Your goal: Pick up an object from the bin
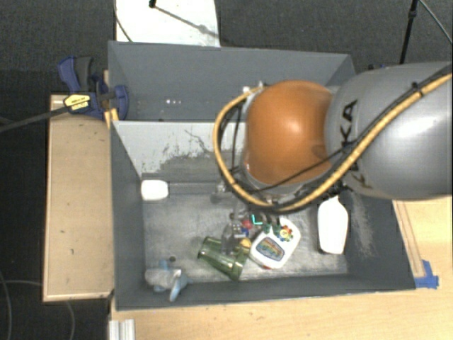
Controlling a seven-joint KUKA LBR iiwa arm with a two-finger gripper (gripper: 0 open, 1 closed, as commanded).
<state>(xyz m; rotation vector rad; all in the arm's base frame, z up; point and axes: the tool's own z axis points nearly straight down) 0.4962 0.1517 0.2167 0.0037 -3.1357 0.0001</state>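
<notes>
1. On my remote feed, the arm's orange cover [287, 137] hangs over the grey bin [129, 211], with the jaws low at the floor's front middle.
2. They sit by a green glass [223, 258] lying on its side, just beside a white, many-coloured toy [272, 250].
3. I cannot tell whether the jaws are apart or together.
4. A white bottle [333, 225] lies to the right.

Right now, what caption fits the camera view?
Pincer low in the grey bin, by a tipped green container and a colourful white toy.
</notes>
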